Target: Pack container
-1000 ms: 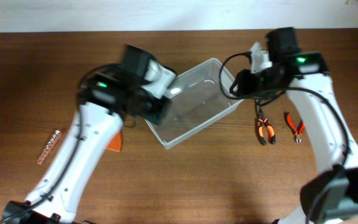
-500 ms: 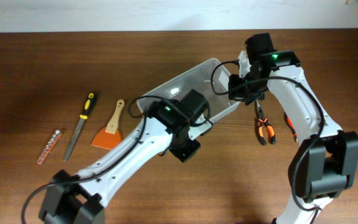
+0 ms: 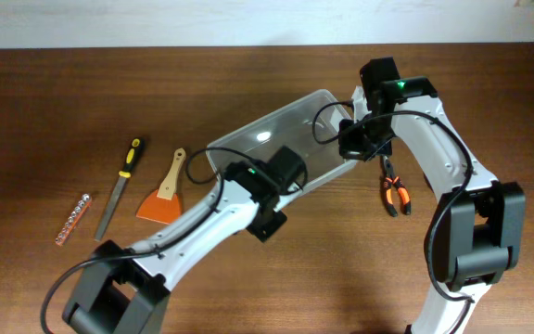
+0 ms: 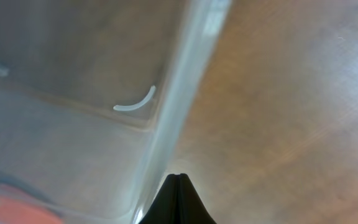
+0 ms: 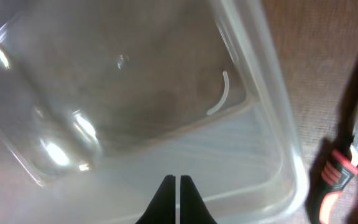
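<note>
While both claws sit at the container (image 3: 284, 125), nothing has gone in yet. The clear bin lies slantwise mid-worktop (image 3: 54, 102), and through both wrist views its floor shows bare. Left claw (image 4: 178, 182) is clenched tight, tips together right at the bin's rim on the near side. Whether it pinches the plastic or just rests against it, I can't tell. Right claw (image 5: 176, 183) is clenched too, tips over the wall at the bin's right end, and again a pinch on the rim can't be confirmed. So where's the cargo? All outside! Pliers (image 3: 395, 192) lie just beside the right end of the bin. Off to the left wait a file (image 3: 119, 186), an orange scraper (image 3: 162, 192) and a strip of bits (image 3: 71, 220). My read: packing proper hasn't begun. This looks like squaring up the bin, with every tool left to load.
</note>
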`<control>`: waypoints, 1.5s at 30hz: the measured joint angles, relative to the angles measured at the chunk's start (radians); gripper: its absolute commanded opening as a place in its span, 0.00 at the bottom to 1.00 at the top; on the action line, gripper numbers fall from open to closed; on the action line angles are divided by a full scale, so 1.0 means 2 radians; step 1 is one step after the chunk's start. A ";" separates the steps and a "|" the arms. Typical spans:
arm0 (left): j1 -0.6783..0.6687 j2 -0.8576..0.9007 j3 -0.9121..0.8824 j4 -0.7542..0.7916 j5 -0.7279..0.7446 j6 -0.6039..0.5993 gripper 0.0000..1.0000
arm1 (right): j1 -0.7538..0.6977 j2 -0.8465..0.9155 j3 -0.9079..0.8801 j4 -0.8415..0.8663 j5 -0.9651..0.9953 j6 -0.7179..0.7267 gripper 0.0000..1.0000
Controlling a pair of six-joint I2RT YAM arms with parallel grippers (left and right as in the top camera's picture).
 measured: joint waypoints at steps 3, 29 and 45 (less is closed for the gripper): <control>0.028 0.000 0.000 0.017 -0.009 -0.002 0.02 | 0.001 0.000 0.000 -0.013 0.000 0.000 0.04; 0.198 -0.026 0.095 -0.041 -0.023 -0.011 0.17 | 0.046 -0.094 0.027 -0.018 0.084 0.006 0.04; 0.301 -0.061 0.126 -0.017 -0.027 0.004 0.19 | -0.023 -0.273 0.049 -0.019 0.138 0.006 0.11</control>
